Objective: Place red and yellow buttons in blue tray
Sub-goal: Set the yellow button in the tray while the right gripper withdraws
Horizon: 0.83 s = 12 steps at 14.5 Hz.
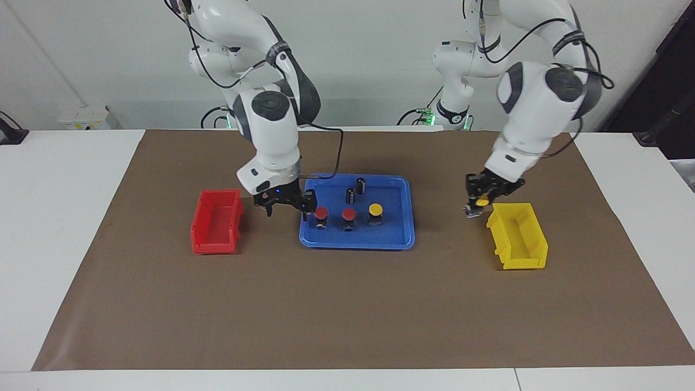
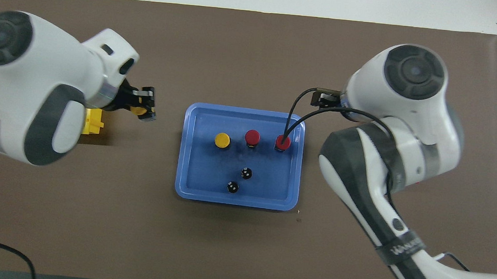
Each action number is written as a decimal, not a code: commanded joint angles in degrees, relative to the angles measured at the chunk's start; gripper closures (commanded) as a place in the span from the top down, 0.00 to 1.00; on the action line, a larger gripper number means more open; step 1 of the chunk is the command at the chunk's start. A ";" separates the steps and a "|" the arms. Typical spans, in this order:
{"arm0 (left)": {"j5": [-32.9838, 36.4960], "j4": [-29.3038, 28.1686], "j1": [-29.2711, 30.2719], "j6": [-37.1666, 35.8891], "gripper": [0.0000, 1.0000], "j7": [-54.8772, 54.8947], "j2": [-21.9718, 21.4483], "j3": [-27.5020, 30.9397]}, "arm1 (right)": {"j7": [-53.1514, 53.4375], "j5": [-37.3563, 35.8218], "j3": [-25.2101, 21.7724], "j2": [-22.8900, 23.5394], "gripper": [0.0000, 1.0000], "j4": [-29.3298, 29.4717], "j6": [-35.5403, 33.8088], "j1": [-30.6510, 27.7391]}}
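The blue tray (image 1: 355,243) (image 2: 191,184) holds two red buttons (image 1: 321,213) (image 1: 349,215) and one yellow button (image 1: 375,209), standing in a row; the same row shows in the overhead view (image 2: 282,142) (image 2: 252,136) (image 2: 222,140). My right gripper (image 1: 286,209) is open and empty, just above the mat between the red bin and the tray; the arm partly hides it from overhead. My left gripper (image 1: 478,207) (image 2: 143,108) is shut on the second yellow button (image 1: 481,202) (image 2: 137,110), in the air over the mat between the yellow bin and the tray.
Two capless dark cylinders (image 1: 351,195) (image 1: 360,184) stand in the tray, nearer to the robots than the buttons. A red bin (image 1: 216,221) sits toward the right arm's end, a yellow bin (image 1: 518,236) toward the left arm's end. Brown mat covers the table.
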 commanded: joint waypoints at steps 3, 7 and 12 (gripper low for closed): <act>-0.48 -9.26 -6.45 12.22 0.01 -4.15 0.75 1.09 | -11.36 0.54 0.79 -6.80 1.00 2.89 -9.80 -9.55; -0.48 -9.54 -7.70 17.07 0.01 -5.39 3.83 1.18 | -20.85 1.58 0.35 -12.78 1.00 2.81 -18.94 -16.14; -0.48 -10.93 -6.46 17.16 0.21 -4.50 3.74 1.26 | -26.76 4.40 -0.44 -14.29 1.00 0.17 -20.28 -19.05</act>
